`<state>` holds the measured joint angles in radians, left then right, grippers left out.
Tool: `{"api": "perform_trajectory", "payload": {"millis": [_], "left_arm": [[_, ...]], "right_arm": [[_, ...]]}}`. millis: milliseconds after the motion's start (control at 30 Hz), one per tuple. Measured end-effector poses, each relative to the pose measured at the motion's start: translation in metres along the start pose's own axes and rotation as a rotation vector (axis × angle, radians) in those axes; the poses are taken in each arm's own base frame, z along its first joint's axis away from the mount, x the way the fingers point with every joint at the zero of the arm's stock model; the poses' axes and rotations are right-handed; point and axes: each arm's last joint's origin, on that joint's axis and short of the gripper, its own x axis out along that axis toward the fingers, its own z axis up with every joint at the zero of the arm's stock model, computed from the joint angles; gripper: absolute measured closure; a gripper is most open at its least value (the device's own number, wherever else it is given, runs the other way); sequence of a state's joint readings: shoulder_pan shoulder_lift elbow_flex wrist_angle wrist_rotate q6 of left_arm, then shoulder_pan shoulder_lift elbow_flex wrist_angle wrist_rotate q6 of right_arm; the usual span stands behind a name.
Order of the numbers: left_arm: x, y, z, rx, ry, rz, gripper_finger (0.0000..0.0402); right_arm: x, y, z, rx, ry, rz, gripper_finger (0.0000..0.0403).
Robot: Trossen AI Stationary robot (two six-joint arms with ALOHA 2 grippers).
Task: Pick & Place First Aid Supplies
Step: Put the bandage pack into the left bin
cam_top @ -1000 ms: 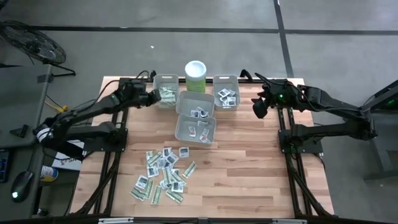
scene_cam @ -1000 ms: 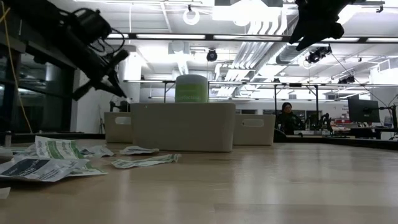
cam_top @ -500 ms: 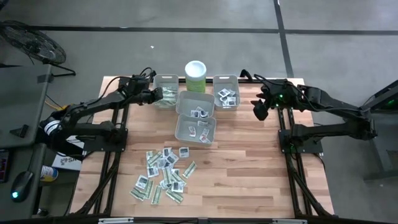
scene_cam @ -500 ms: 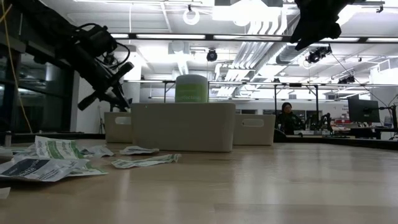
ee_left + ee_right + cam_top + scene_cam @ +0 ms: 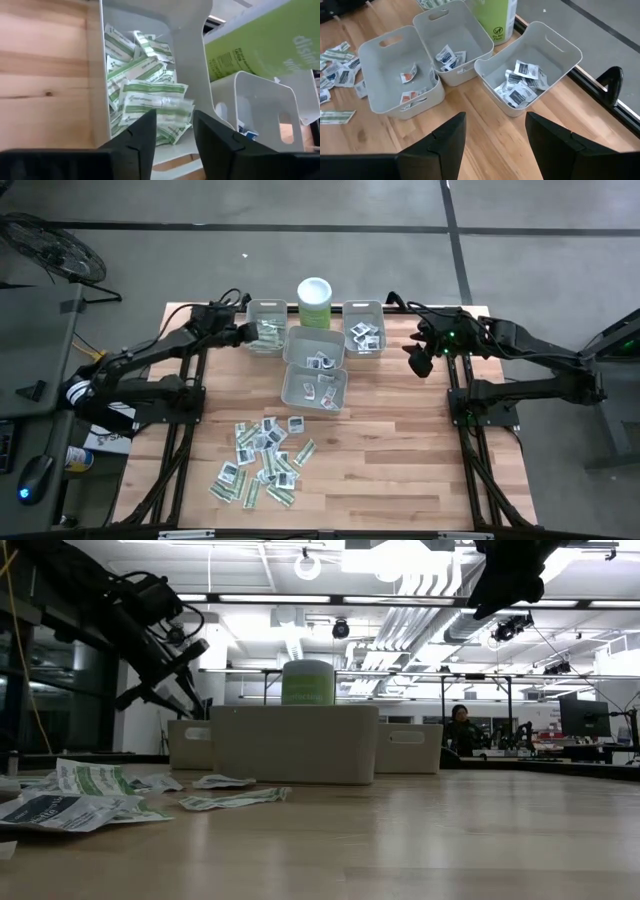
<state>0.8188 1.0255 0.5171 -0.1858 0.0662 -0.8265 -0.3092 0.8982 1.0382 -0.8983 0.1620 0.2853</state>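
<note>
Hovering over the far-left bin [image 5: 266, 328], the left gripper [image 5: 248, 333] has its fingers parted with nothing between them; a green-white strip packet [image 5: 155, 101] lies just past them on top of the heap of green-white strips [image 5: 137, 70] filling that bin. Beside it stands the pale green canister [image 5: 315, 303] with a white lid. Two more grey bins sit in front of the canister: the middle bin [image 5: 451, 37] holds a few white square packets with dark print, and the nearest bin [image 5: 400, 75] holds a couple of packets with orange marks. On the right, the fourth bin [image 5: 530, 70] holds a cluster of white squares [image 5: 522, 82]. The right gripper [image 5: 418, 358] hangs released above the desk [image 5: 400, 440] beside that bin. Loose packets [image 5: 262, 460] remain scattered on the desk's near left part.
</note>
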Motion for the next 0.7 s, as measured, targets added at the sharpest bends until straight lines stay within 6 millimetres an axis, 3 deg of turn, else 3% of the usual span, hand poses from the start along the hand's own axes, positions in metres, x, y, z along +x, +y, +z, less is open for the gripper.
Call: {"api": "perform_trajectory", "payload": {"millis": [333, 700], "left_arm": [[-0.036, 0.001, -0.005, 0.068, -0.01, -0.041, 0.0263], [-0.068, -0.003, -0.033, 0.131, 0.228, -0.222, 0.0263]], "right_arm": [[0.0, 0.0, 0.0, 0.104, 0.003, 0.01, 0.0203], [0.004, 0.014, -0.002, 0.239, 0.005, 0.051, 0.0203]]}}
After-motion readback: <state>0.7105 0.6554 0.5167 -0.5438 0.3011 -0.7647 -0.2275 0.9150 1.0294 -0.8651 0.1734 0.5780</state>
